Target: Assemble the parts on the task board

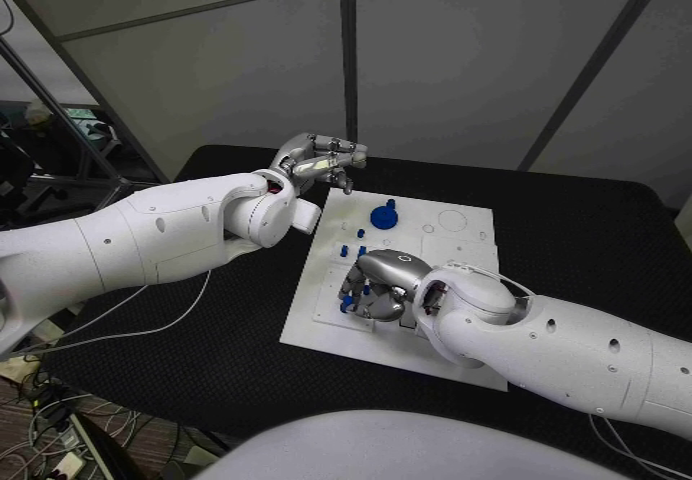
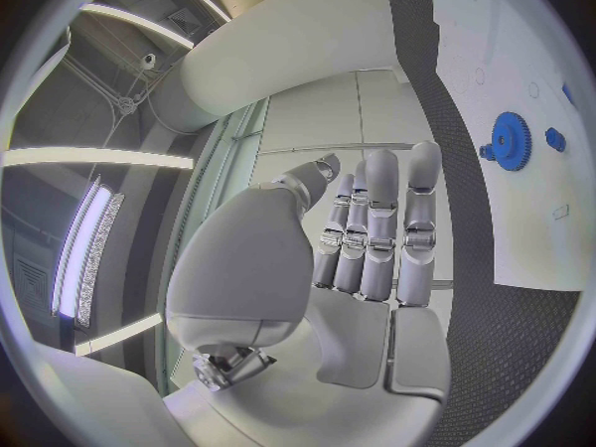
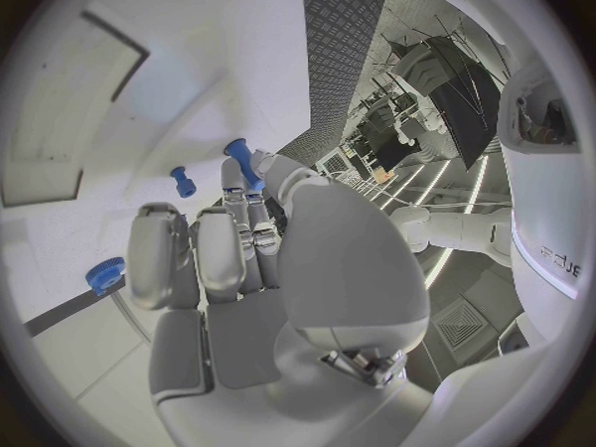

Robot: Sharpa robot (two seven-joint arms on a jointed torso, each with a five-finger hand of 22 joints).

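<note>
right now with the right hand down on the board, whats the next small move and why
Probably open the right hand's fingers to let go of the blue peg. In the right wrist view a blue peg looks pinched at its fingertips, and opening them would release it at its place on the board. The left hand hangs beyond the board's far corner, holding nothing.

The white task board [image 1: 433, 235] lies tilted at the frame's centre. A blue gear [image 1: 384, 215] sits on its upper part. Small blue pegs [image 1: 351, 251] stand lower left of it.
</note>
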